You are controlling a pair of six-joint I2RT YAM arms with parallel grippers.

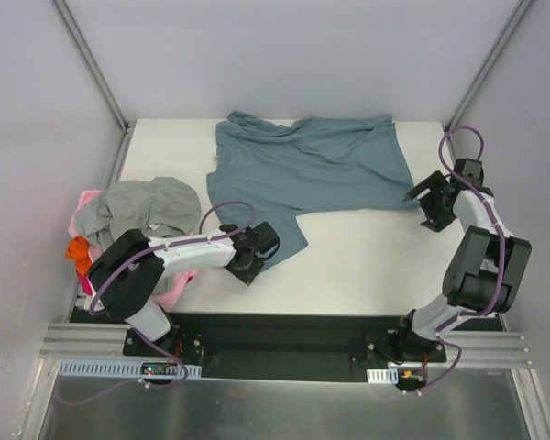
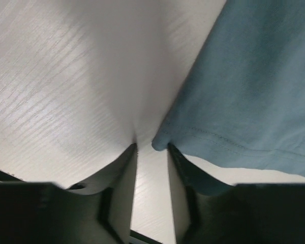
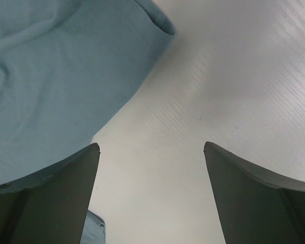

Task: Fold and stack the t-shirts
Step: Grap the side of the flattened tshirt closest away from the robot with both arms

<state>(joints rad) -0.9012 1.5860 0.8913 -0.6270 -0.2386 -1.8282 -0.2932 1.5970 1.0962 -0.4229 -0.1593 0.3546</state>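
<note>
At the left edge of the bench a loose heap of t-shirts is seen: a light grey shirt is crumpled on top, a pink shirt shows under and beside it, and a bit of an orange shirt is tucked at the heap's near left side. Just right of the heap, the left hand is set low at the near corner of the slate-blue shirt. In the left wrist view its fingers are held a narrow gap apart; the shirt's hemmed corner lies between their tips and is not gripped. The slate-blue shirt is spread, rumpled, across the far middle of the bench. At its right edge the right hand is held with its fingers wide apart over bare bench, nothing between them, the shirt's edge lying beside one finger.
</note>
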